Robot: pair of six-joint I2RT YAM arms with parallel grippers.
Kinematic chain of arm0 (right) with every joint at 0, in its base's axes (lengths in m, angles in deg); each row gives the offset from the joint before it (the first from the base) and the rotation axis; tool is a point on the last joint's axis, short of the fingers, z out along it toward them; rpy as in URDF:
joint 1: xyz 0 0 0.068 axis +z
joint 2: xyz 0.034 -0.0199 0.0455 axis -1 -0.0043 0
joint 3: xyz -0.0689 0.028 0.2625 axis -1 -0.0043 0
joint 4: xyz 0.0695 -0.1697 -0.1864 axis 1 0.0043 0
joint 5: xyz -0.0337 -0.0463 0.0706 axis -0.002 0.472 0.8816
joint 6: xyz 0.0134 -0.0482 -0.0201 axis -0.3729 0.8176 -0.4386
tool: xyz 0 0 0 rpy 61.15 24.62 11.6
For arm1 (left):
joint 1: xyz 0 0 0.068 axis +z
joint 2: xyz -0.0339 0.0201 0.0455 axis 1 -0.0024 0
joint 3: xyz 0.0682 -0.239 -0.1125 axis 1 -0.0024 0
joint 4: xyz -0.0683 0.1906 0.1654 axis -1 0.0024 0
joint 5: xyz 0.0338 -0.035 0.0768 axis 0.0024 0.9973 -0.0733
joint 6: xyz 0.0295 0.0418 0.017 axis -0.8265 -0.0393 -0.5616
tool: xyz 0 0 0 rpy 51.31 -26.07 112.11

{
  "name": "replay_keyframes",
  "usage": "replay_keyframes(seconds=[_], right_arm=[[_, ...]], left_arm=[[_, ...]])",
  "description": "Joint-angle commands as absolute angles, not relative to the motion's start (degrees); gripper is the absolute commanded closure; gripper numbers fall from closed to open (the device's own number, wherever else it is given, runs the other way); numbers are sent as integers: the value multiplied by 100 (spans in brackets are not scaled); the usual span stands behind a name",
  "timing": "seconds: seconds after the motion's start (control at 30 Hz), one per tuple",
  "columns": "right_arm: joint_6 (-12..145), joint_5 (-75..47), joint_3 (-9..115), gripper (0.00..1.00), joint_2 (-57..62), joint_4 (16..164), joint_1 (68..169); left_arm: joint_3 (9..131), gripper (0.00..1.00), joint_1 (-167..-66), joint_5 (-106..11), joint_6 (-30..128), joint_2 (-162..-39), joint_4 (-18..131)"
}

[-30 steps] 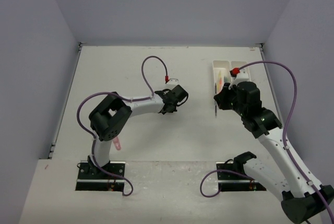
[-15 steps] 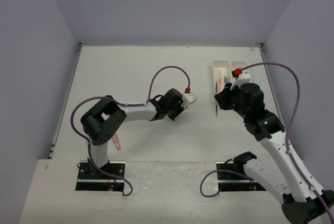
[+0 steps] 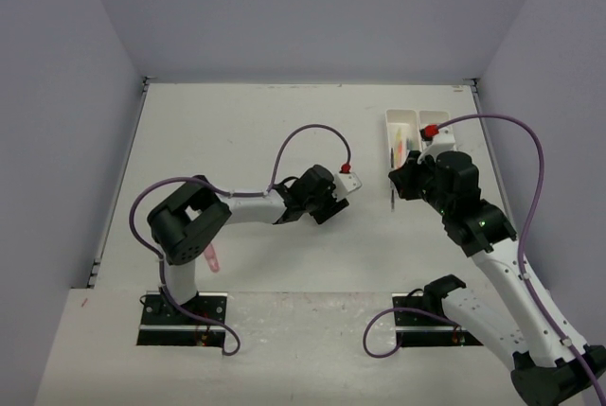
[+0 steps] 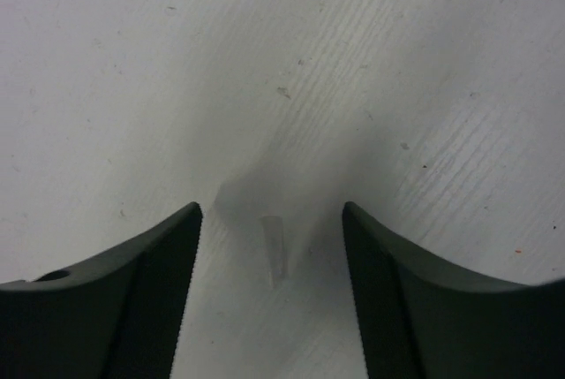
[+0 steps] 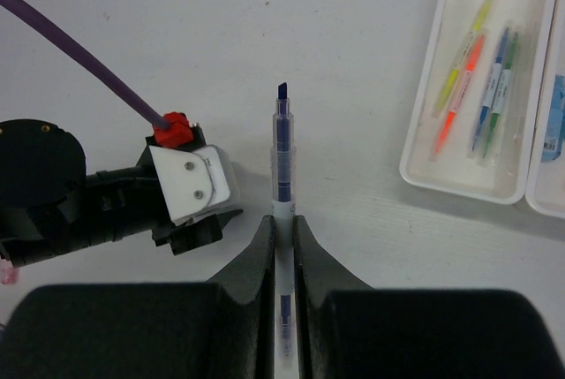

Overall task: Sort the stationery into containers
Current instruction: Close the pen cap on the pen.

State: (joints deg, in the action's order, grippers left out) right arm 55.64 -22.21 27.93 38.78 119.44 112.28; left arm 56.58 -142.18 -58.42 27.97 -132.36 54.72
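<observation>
The blue marker [image 5: 282, 162] is clamped in the right gripper [image 5: 282, 218]. The jaws are pinched narrow on its mid-barrel, and its bare chisel tip points to the top of the right wrist frame. It is held over the table [image 3: 237, 132], a little left of the white tray [image 5: 455, 186] at upper right. A yellow highlighter [image 5: 463, 52], an orange one [image 5: 457, 96], a blue pen [image 5: 492, 87] and a green pen [image 5: 503, 87] are already laid lengthwise there. A second tray [image 5: 554, 17] is glimpsed at the right edge, with something blue inside.

Over in the left wrist view, the left gripper [image 4: 271, 211] is parted wide and nothing is held. Only a small pale translucent piece [image 4: 274, 246] lies on the table between the fingers, at lower centre — whether it is a cap cannot be told. In the top view a pink pen [image 3: 214, 259] is spotted at lower left, beside the left arm's upright.

The marker is judged light and rigid, with a smooth plastic barrel that could easily swivel or slide in a pinch. It is gripped near its middle, so little droop at the tip can be expected. A hold across the middle of the barrel is steadier — the same is advised for the pink pen.
</observation>
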Motion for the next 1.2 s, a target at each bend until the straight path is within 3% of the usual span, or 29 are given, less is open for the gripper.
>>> replay_keyframes(seconds=[0.0,0.03,0.07,0.23,0.27,0.33,0.47,0.73,0.93,1.17], right_arm=[[5670,-2187,2831,100,3802,11748,11225],[5670,-2192,2833,100,3798,11750,11225],[5670,-2200,2840,100,3791,11757,11219],[5649,-2359,2843,100,3922,11771,11217],[5636,-2442,2816,100,3988,11743,11216],[5593,-2624,2757,100,4141,11641,11216],[5582,-2715,2752,100,4198,11608,11219],[5579,-2485,2614,100,4255,11542,11216],[5608,-2273,2613,100,4220,11520,11225],[5617,-2188,2573,100,4111,11451,11222]], left_arm=[[5821,20,-14270,-6483,3431,-12849,5848],[5861,5,-14268,-6522,3478,-12747,5848],[5985,0,-14268,-6766,3766,-12568,6085],[6671,0,-14187,-9035,6361,-11952,7453],[6856,0,-14176,-9448,7596,-11933,8006],[7300,0,-14147,-9641,9740,-11969,9931],[7609,0,-14163,-8759,12032,-12230,11062],[8734,0,-14216,-8061,13542,-13853,12024],[9230,4,-14180,-8481,13375,-14363,12077],[8941,10,-14101,-8192,13525,-14427,11698]])
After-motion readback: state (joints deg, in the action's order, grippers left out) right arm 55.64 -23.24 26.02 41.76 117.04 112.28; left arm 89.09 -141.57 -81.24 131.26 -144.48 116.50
